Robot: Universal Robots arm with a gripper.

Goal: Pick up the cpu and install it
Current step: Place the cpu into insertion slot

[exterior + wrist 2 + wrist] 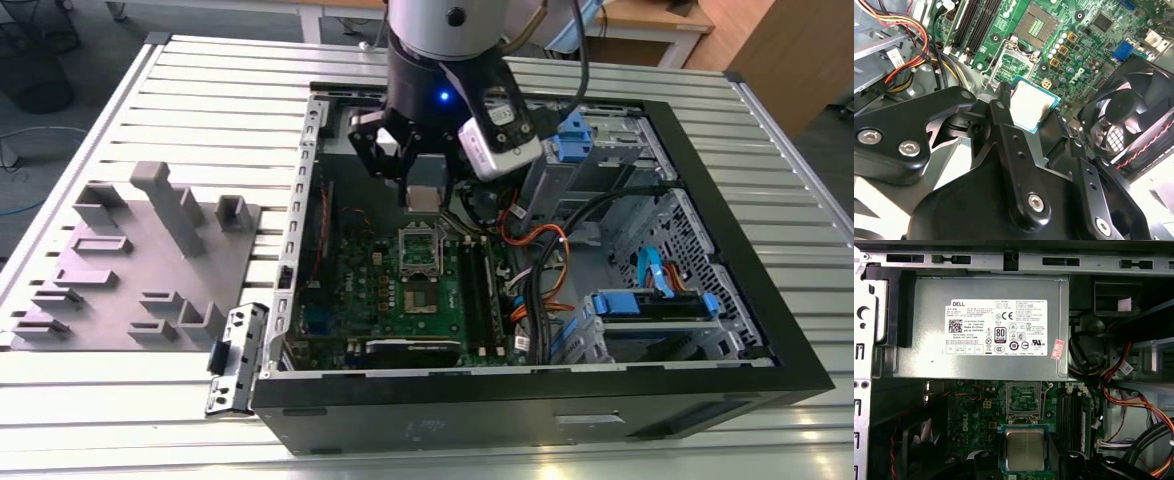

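The cpu point(1030, 104), a flat square chip with a silvery top and a thin darker rim, hangs level above the green motherboard point(1089, 45). My gripper point(1031, 111) is shut on it, with a black finger point(1004, 107) against each of two opposite edges. In the exterior view the gripper point(423, 200) hovers inside the open computer case point(747, 250), just above the raised socket frame point(420, 245). The bare socket point(1036, 25) lies nearer the camera than that frame point(1013, 62). In the first wrist view the cpu point(1025, 450) sits just in front of the frame point(1024, 399).
A grey power supply point(979, 325) fills the case end near the arm. Memory sticks point(483, 290) and orange, red and black cable bundles point(547, 260) run beside the socket. A black fan point(1126, 115) sits close to the fingers. A grey fixture block point(127, 260) lies outside on the slatted table point(200, 90).
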